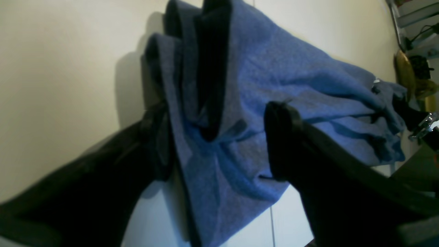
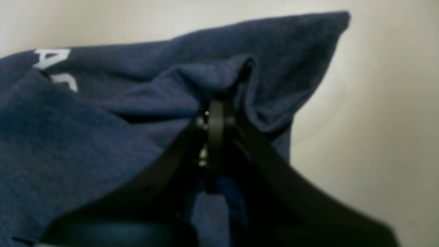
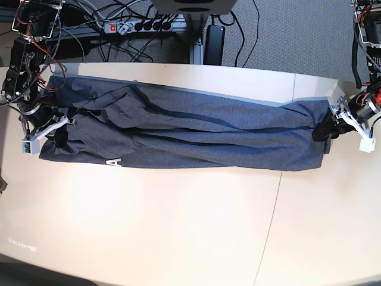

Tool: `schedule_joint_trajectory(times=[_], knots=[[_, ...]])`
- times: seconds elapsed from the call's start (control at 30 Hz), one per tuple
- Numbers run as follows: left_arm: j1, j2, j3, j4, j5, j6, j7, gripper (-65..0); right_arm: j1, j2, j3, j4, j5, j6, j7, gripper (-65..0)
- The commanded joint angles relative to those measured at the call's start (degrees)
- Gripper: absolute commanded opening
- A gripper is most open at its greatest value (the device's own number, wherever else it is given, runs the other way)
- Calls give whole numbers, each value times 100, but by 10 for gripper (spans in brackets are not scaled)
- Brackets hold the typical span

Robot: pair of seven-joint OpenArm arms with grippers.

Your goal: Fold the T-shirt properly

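The dark heather-grey T-shirt (image 3: 196,131) lies stretched in a long wrinkled band across the pale table (image 3: 178,226), with a bit of white lettering (image 3: 113,162) at its front left edge. My right gripper (image 3: 59,128) sits at the band's left end. In the right wrist view the right gripper (image 2: 217,103) is shut on a pinched fold of the T-shirt (image 2: 85,137). My left gripper (image 3: 326,130) is at the right end. In the left wrist view the left gripper (image 1: 217,116) has its jaws wide apart, with bunched T-shirt (image 1: 260,75) between them.
A power strip (image 3: 137,25) and tangled cables lie on the grey carpet behind the table's far edge. A seam (image 3: 271,208) runs through the tabletop at front right. Shelf clutter (image 1: 411,68) shows at the right of the left wrist view.
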Motion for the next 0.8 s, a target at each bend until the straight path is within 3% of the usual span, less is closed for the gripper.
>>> schedule_joint_trajectory(times=[0.0,0.5,0.67,0.77], knots=[[-28,-85,-4,48,92,45,96,-227,61,109,48,76,11,442,63,-650],[-28,-81,-4,48,87,45,42,-238,63,107,48,76,31,442,63,-650],[-28,-81,-4,48,90,45,-57,-472,61,107,48,76,31,442,63,-650],[-28,-81,-4,48,85,45,-57,-496,61,107,48,76,31,442,63,-650]])
